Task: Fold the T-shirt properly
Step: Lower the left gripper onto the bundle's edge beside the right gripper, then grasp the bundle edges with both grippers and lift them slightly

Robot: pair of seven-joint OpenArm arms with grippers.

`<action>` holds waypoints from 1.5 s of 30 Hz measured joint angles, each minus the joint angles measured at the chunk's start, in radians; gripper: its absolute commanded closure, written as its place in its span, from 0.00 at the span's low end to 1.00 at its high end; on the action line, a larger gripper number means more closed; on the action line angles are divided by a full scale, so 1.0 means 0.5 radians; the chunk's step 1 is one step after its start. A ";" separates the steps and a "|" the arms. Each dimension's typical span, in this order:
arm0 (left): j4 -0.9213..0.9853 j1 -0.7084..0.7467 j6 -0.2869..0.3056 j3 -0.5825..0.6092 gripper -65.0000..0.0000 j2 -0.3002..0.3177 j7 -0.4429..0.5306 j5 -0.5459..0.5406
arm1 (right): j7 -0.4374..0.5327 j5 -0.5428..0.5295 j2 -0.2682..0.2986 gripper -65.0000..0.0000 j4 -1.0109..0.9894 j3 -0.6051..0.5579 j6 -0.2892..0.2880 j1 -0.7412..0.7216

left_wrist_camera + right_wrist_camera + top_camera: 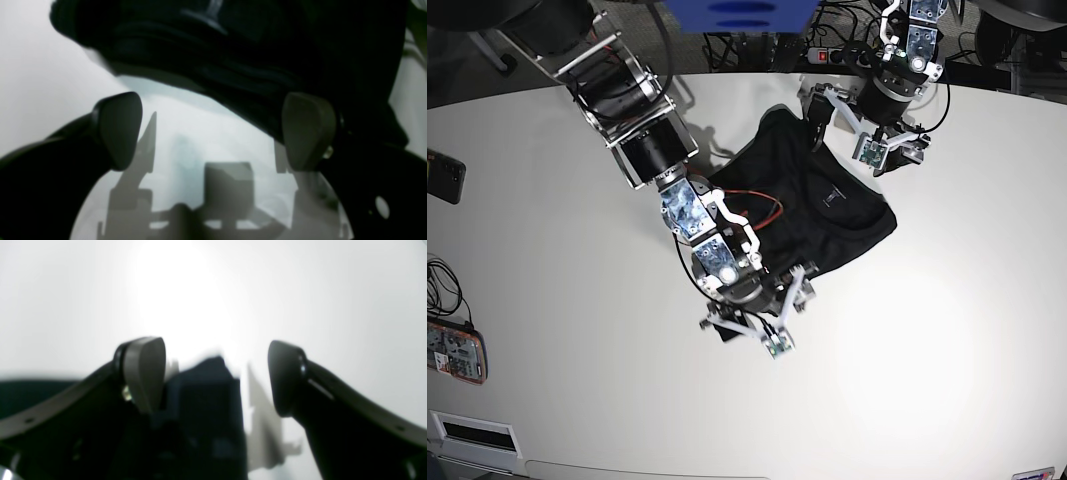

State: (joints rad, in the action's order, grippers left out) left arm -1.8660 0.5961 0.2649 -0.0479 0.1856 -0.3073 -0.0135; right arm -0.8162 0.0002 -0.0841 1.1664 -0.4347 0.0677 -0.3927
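The black T-shirt (827, 205) lies mostly flat, partly folded, on the white table (947, 330), right of centre. My left gripper (864, 128) hovers at its far right edge, open; in the left wrist view the left gripper (213, 130) has the T-shirt (233, 50) lying across the top, and the cloth reaches the right finger (308, 131). My right gripper (762, 310) is at the T-shirt's near-left edge. In the right wrist view the right gripper (216, 375) stands open, with a corner of the T-shirt (206, 400) lying between its jaws, closer to the left finger (145, 373).
A dark phone (445, 175) and a small device with cables (452, 350) lie at the table's left edge. A power strip and cables (827, 55) sit behind the table. A blue object (737, 15) hangs at the top.
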 measured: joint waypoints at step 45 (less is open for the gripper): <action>-0.205 -0.383 0.011 -0.266 0.01 0.100 -0.257 0.011 | 0.101 -0.014 0.527 0.30 0.494 -0.004 0.007 0.510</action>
State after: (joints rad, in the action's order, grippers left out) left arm -1.9686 0.4046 0.2707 -0.1810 0.2356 -0.4358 -0.0078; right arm -0.7658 -0.0071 0.1795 1.4132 -0.4366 0.0711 -0.1379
